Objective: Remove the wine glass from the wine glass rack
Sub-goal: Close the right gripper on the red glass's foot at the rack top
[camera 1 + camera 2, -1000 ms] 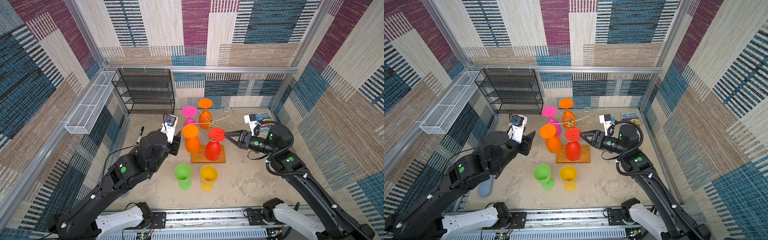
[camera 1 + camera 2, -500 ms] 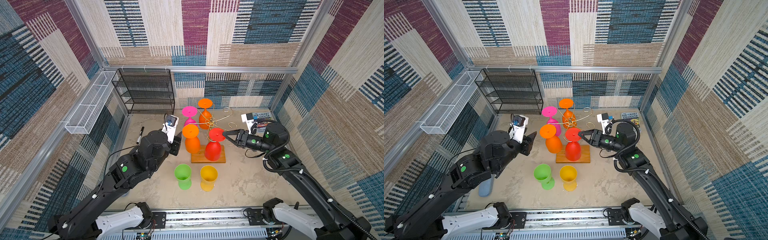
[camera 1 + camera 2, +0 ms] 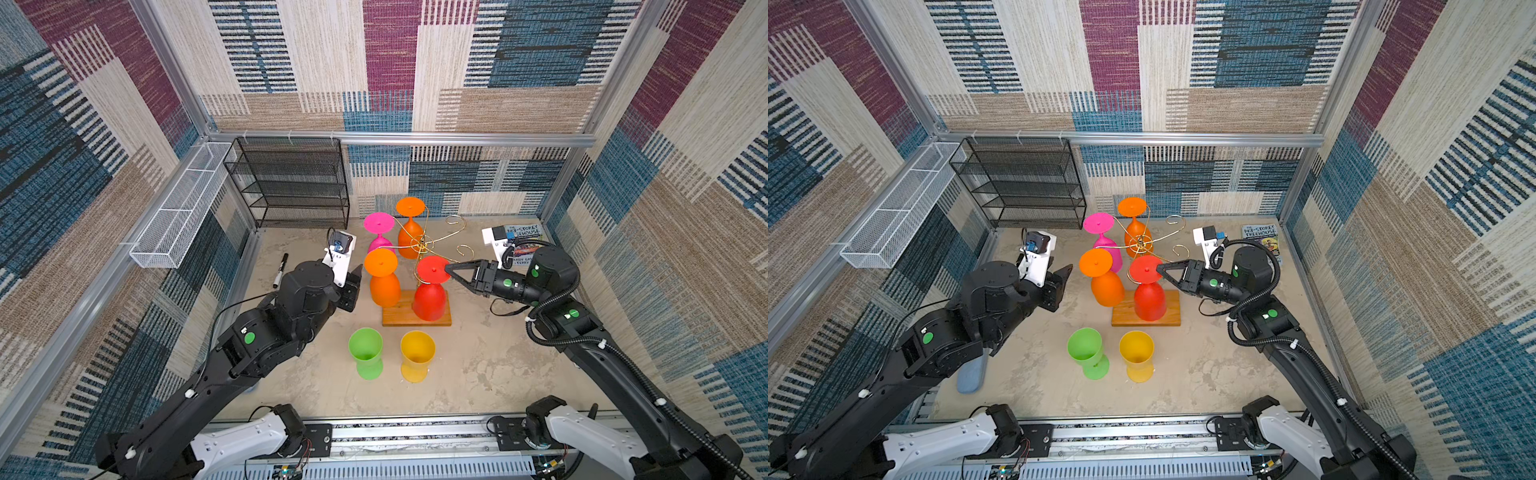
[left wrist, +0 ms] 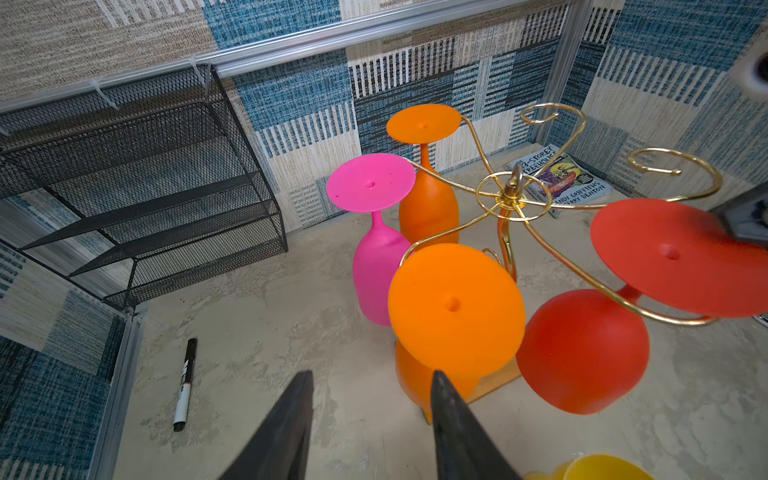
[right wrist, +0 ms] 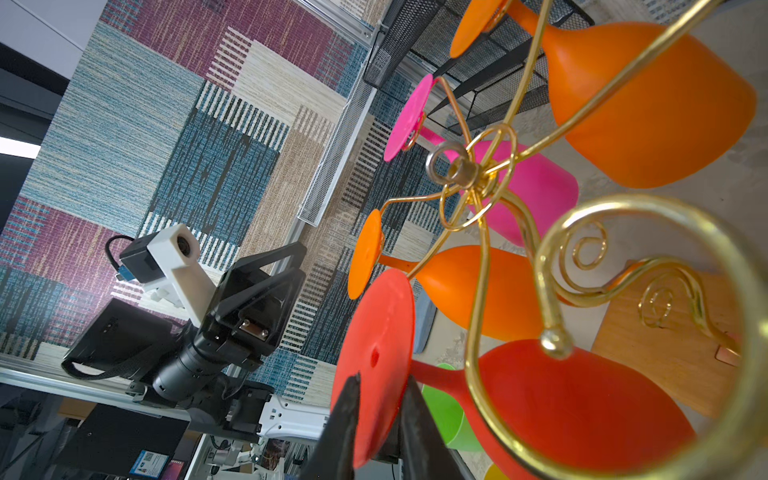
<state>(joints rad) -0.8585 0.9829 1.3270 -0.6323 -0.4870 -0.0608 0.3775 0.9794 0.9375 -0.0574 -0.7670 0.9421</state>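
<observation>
The wine glass rack [image 3: 420, 248], a gold wire tree on a wooden base [image 3: 397, 319], stands mid-table. Several glasses hang on it upside down. The red wine glass [image 3: 430, 297] hangs on the front right arm. My right gripper [image 3: 448, 270] reaches in from the right, and its fingers are closing on the rim of that glass's round foot [image 5: 374, 332], one finger on each face. The left gripper [image 3: 355, 277] hovers open just left of the front orange glass [image 3: 384, 286], holding nothing; in the left wrist view its fingers [image 4: 291, 424] frame bare table.
A pink glass [image 3: 379, 226] and a second orange glass [image 3: 409, 235] hang at the rack's back. A green glass [image 3: 365, 353] and a yellow glass [image 3: 417, 355] stand upright in front. Black mesh shelf [image 3: 291, 183], white basket [image 3: 178, 216], marker [image 3: 280, 270], book [image 3: 523, 241].
The right gripper stayed at the red glass's foot and began closing its fingers on the rim. The left arm has stayed still.
</observation>
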